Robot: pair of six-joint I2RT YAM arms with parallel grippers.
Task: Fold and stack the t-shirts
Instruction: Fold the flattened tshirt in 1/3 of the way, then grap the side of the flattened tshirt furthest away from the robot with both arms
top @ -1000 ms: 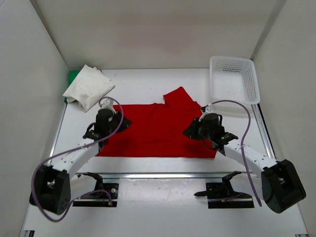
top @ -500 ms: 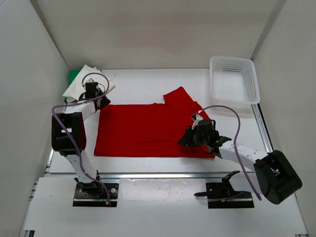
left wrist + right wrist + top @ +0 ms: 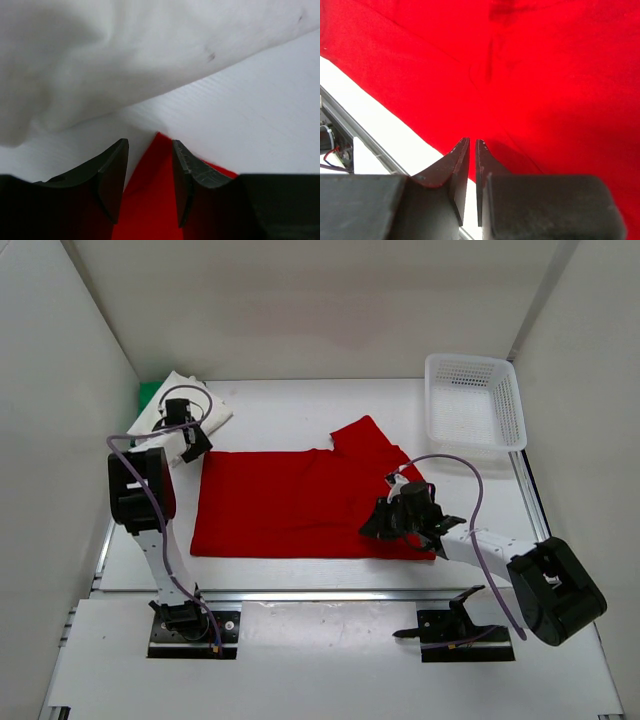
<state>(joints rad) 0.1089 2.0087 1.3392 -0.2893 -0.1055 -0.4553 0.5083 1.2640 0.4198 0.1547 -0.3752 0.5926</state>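
Left gripper has nudged back onto the red t-shirt's far-left corner, fingers parted astride it beside the white t-shirt; right gripper stays put, fingers pinched together.

Left gripper jaws parted — red shirt corner between them, white shirt beyond.

A white worktop carries a plain red short-sleeved cloth t-shirt, spread flat across its middle, one sleeve angled toward the far right. At the far-left corner, a folded white cloth t-shirt lies over a bright green cloth t-shirt, of which only an edge shows. A white plastic mesh basket stands at the far-right corner, apart from the red shirt.
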